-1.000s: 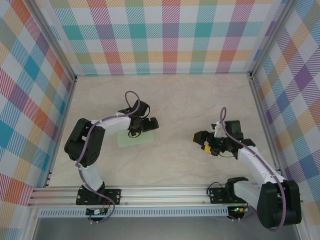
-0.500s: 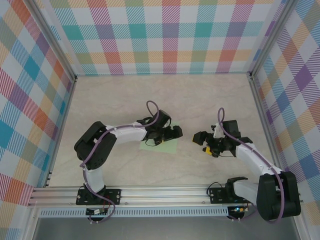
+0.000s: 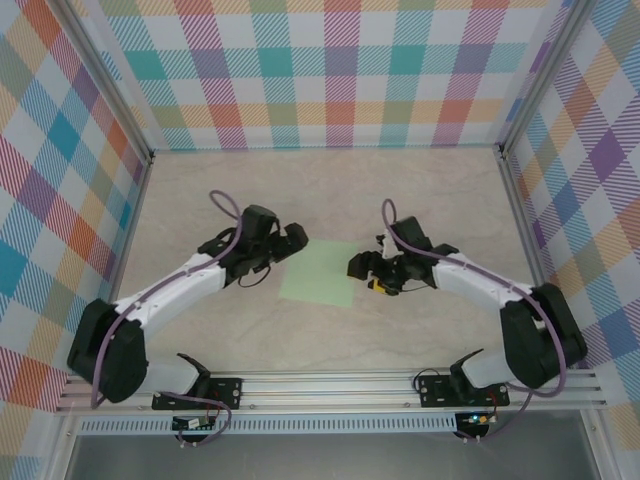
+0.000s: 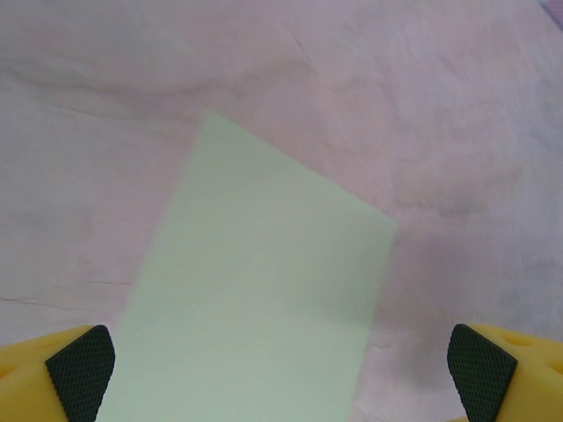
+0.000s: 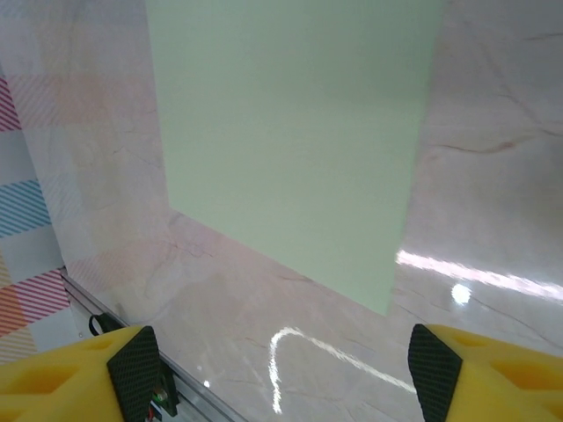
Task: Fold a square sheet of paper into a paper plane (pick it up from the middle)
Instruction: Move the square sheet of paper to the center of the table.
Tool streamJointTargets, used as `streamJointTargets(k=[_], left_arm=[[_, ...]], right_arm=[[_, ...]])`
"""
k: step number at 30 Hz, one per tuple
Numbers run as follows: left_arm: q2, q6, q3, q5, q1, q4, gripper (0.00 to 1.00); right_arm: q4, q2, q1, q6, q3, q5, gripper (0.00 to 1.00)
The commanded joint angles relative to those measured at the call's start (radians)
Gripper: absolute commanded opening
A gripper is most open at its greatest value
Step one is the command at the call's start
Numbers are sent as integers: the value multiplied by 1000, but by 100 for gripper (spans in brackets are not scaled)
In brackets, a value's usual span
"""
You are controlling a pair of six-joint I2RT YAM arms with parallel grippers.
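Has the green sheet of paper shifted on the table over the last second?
Yes. The square sheet of paper has slid rightward, farther from the left wall than it lay a second ago.

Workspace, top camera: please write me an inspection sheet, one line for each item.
Surface: pale marbled table, glossy.
Job's things: square sheet of paper, pale green, flat, unfolded; no plane yet.
Clutter: nothing seen.
Pincers: left pincer open at the sheet's left side; right pincer open at its right side; neither holds it.
Cables: purple cables along both arms, looped near the wrists.
Surroundings: checked walls on three sides; metal rail at the near edge.
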Motion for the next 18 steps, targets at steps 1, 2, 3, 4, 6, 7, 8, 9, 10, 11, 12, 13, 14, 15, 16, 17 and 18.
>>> streamJointTargets(k=[1,2,3,4,6,7,8,9,10,11,12,13,14,15,16,17,18], left_arm=[[-68,60,-75,3,67,-76,100],[-85,73,-87,10,89,-88,100],[-100,84,-101,20,106,-94,100],[-113,88,-113,35,121,-96,100],[-147,99,-144,54,139,-89,100],[-162,98,-157,55,142,-87,100],[-180,94,-175,59,145,-80,100],[-195,94,-191,77,150,-67,100],[-206,96,-201,89,154,-62,100],[-215,102,-203,98,156,-68,100],[-222,108,-204,104,157,-77,100],[-224,118,-203,115,159,-81,100],[-228,130,-203,128,159,-85,100],[-230,138,-200,135,159,-93,100],[-229,139,-198,136,159,-99,100],[-232,145,-196,143,159,-102,100],[-234,155,-198,150,159,-101,100]], right_arm=[[19,110,96,63,107,69,73],[18,147,123,71,129,76,71],[16,182,139,76,148,81,71],[12,211,148,83,161,81,71],[20,273,159,88,186,63,70],[19,297,163,87,195,49,69],[10,320,168,82,209,42,68],[-3,334,170,70,219,42,68],[-27,345,172,61,228,49,68],[-62,356,172,47,240,64,68],[-105,364,172,27,251,93,67],[-141,371,170,9,262,113,67],[-180,379,169,-17,271,132,67],[-216,386,168,-41,278,153,67],[-236,390,164,-59,278,167,67],[-252,395,157,-77,274,172,66],[-266,395,147,-91,268,170,66]])
